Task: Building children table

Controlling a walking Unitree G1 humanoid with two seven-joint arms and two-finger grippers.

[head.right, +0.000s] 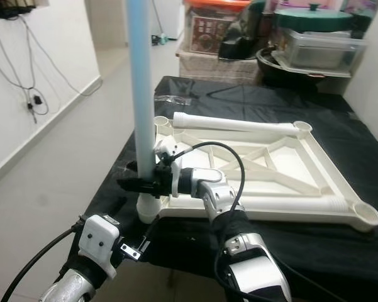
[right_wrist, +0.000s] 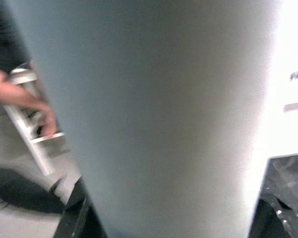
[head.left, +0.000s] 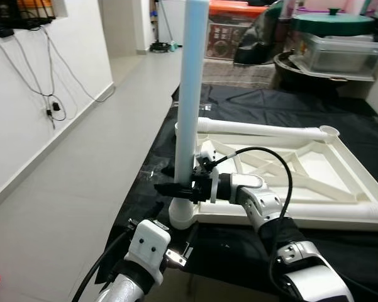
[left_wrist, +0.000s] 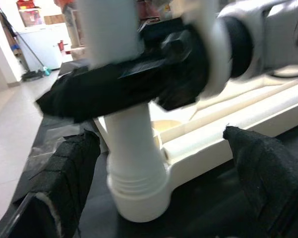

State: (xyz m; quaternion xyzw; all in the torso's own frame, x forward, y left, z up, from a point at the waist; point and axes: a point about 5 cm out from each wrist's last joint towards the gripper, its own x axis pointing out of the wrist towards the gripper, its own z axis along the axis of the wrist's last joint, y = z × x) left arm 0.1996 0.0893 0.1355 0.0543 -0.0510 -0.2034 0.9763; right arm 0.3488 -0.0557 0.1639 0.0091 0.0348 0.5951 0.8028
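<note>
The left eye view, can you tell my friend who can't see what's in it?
The right gripper is shut on a pale blue table leg standing upright in a corner socket of a white tabletop lying upside down on black cloth. The left gripper waits open below.

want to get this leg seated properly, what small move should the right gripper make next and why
Probably keep the grip and twist or press the light blue leg down into the corner socket. The right gripper is shut on the upright leg just above the socket of the upturned white tabletop, and in the left wrist view ridges show at the joint, so it may not be fully home. The left gripper hangs open nearby.
</note>
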